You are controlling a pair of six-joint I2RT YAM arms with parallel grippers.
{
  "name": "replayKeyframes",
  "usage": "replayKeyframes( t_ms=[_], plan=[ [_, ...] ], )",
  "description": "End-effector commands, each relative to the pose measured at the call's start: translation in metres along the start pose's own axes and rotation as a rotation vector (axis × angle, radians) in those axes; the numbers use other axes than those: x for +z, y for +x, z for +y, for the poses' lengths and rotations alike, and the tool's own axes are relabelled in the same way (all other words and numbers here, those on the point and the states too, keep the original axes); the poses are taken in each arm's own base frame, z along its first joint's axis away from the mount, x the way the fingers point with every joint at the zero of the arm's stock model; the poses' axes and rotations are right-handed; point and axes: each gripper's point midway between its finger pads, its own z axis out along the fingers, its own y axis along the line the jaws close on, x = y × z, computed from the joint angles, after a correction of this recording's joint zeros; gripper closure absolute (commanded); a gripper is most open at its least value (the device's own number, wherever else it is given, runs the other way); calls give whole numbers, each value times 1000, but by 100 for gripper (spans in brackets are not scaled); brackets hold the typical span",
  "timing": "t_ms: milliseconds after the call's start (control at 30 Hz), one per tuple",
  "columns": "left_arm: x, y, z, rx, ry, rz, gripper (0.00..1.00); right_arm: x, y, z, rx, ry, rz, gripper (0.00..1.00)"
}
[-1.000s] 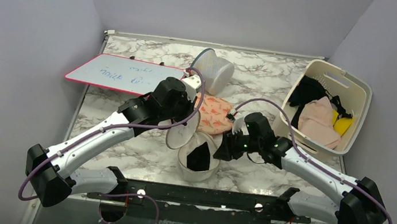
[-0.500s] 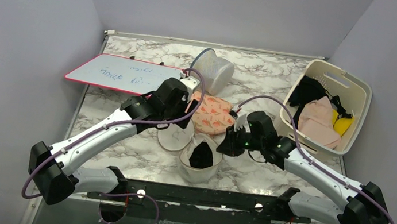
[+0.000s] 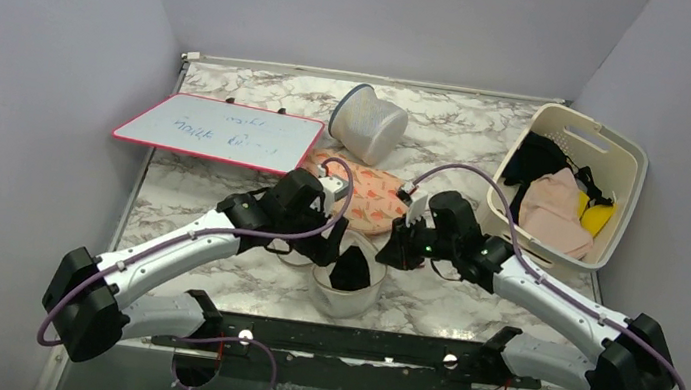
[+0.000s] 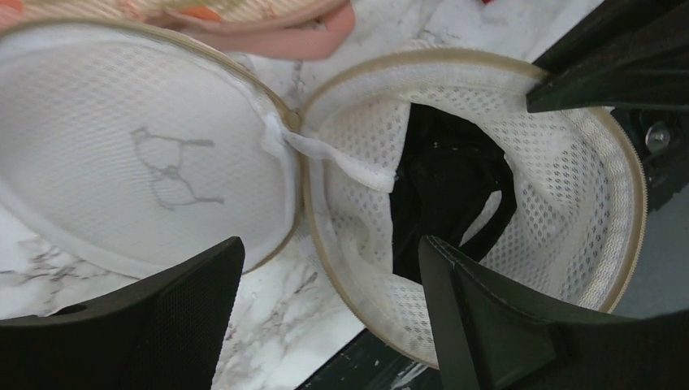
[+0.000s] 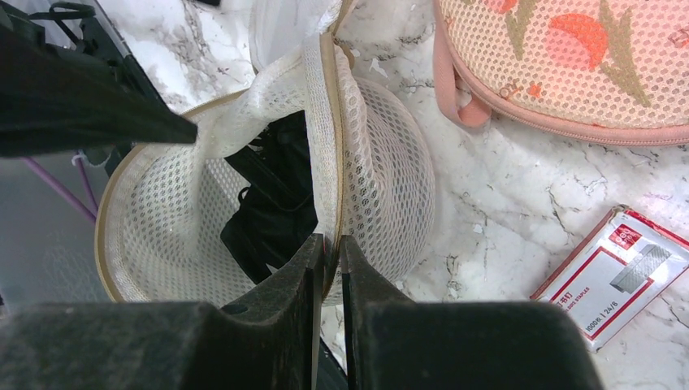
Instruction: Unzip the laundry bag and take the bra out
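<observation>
The laundry bag (image 3: 347, 303) lies unzipped near the table's front edge. Its lid (image 4: 138, 162), printed with a bra outline, lies flat on the table to the left of the bag's body (image 4: 569, 179). Inside the body sits the black bra (image 4: 443, 187), which the top view also shows as a dark bra (image 3: 348, 272). My left gripper (image 4: 331, 248) hovers open over the bag's left rim, holding nothing. My right gripper (image 5: 329, 244) is shut on the mesh rim of the bag (image 5: 162, 211), right beside the bra (image 5: 272, 195).
A pink patterned mesh bag (image 3: 366, 198) lies just behind the laundry bag. A small red-and-white box (image 5: 621, 268) sits on the marble to the right. Farther back are a whiteboard (image 3: 219, 130), a grey-white mesh cylinder (image 3: 368, 122) and a cream basket (image 3: 619, 155) of clothes.
My left gripper opened and let go of the lid, which dropped flat onto the table. The left arm then moved nearer, over the bag. My right gripper closed on the bag's rim.
</observation>
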Motion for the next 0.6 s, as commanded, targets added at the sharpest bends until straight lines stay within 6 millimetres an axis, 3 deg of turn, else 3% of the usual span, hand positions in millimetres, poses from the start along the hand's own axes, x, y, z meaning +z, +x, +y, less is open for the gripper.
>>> replayKeyframes(
  t_ms=[0, 100, 167, 300, 433, 567],
  plan=[
    [17, 6, -29, -62, 123, 16, 27, 3, -16, 6, -43, -27, -41, 89],
    [28, 10, -40, -60, 160, 13, 28, 4, -16, 7, -45, -32, -39, 89],
    [34, 11, -38, -60, 136, 6, 32, 4, -15, 8, -46, -36, -38, 89],
    [41, 13, -15, -58, 12, 3, 54, 3, -16, 9, -57, -41, -42, 89],
    [34, 2, -11, -41, -16, -48, 87, 4, -14, 16, -92, -94, -24, 88],
    [17, -18, -15, -25, -6, -143, 99, 6, -16, 14, -105, -87, -20, 88]
  ],
)
